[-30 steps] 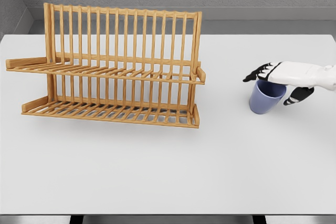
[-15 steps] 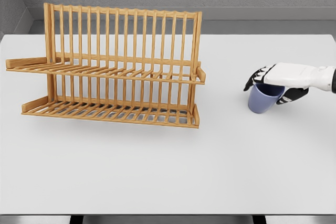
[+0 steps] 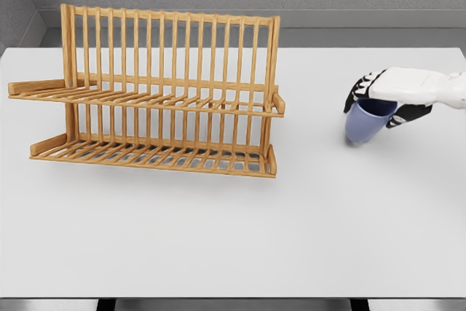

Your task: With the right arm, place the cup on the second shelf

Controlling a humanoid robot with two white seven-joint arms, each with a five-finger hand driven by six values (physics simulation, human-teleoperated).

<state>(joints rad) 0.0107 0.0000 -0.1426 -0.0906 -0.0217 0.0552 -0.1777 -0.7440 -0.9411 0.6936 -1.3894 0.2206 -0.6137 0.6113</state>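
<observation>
Right hand [image 3: 389, 96] in from the right edge, clamped over the rim of the blue cup [image 3: 366, 122], dark fingers [image 3: 359, 88] curled down its far side, thumb against the near side. Cup tilted, mouth angled up towards the palm, base slanted down to the left, apparently just off the white table [image 3: 233, 223]. Well apart on the left, wooden dish rack [image 3: 156, 92] standing upright, two slatted shelves, upper shelf [image 3: 145, 98] and lower shelf [image 3: 153, 154] both bare.
</observation>
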